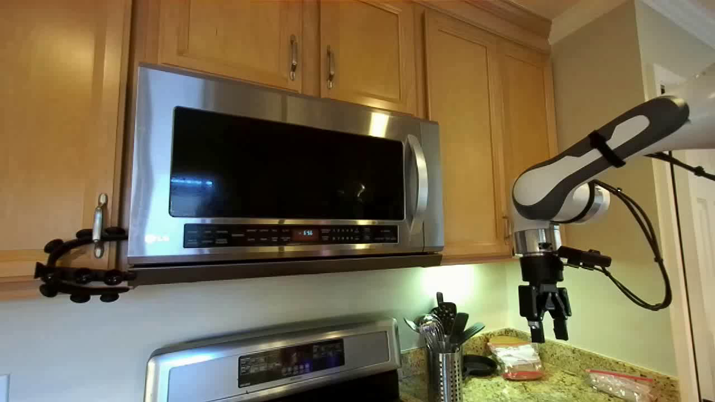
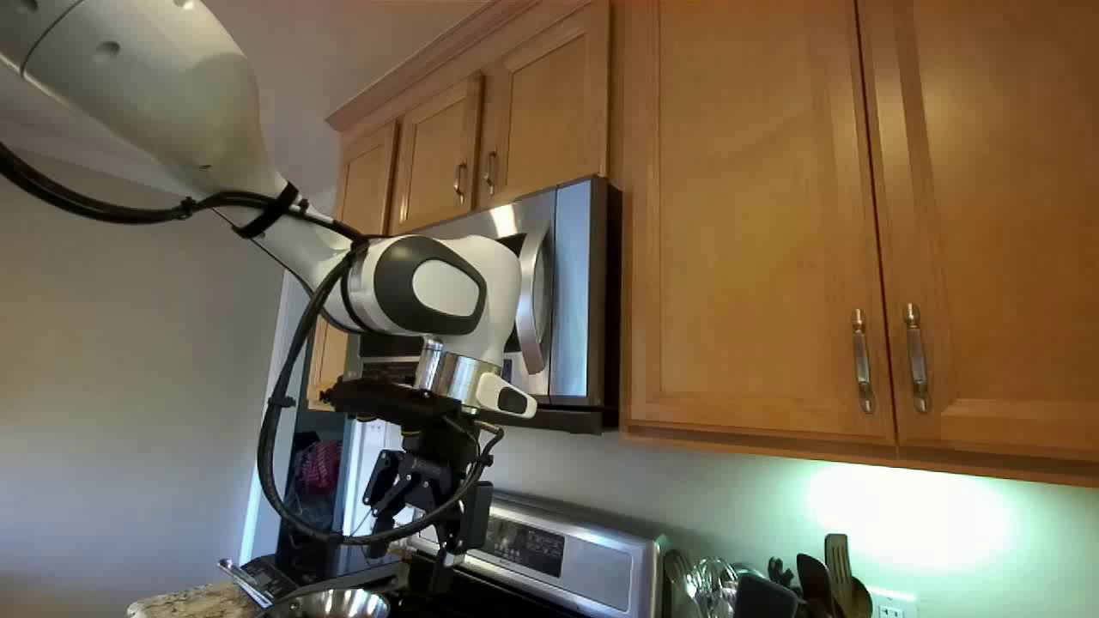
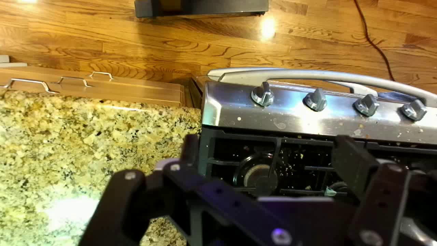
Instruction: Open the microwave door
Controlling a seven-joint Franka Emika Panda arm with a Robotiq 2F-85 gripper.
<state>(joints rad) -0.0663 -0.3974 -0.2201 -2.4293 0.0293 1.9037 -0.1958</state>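
Observation:
The microwave door [image 1: 285, 167] is a wide steel panel with a black glass window and a button strip below. It is shut, flush with its frame. Its curved vertical steel handle [image 1: 422, 184] stands at the right end of the window. In an exterior view the arm hides most of the door [image 2: 537, 213], but the handle [image 2: 528, 296] shows. My gripper [image 1: 549, 332] points down, well right of the handle and below the microwave's bottom edge. It also shows in an exterior view [image 2: 418, 536]. In the wrist view my gripper [image 3: 268, 150] has its fingers apart with nothing between them; the microwave is out of view there.
The steel stove [image 1: 368, 357] stands below the microwave; its burner grates [image 3: 239, 138] lie under my gripper. A utensil holder [image 1: 447, 371] and plastic bags [image 1: 519, 360] stand on the granite counter [image 3: 85, 136]. Wooden cabinets [image 1: 461, 139] flank the microwave. A black flexible tripod [image 1: 84, 273] sits left.

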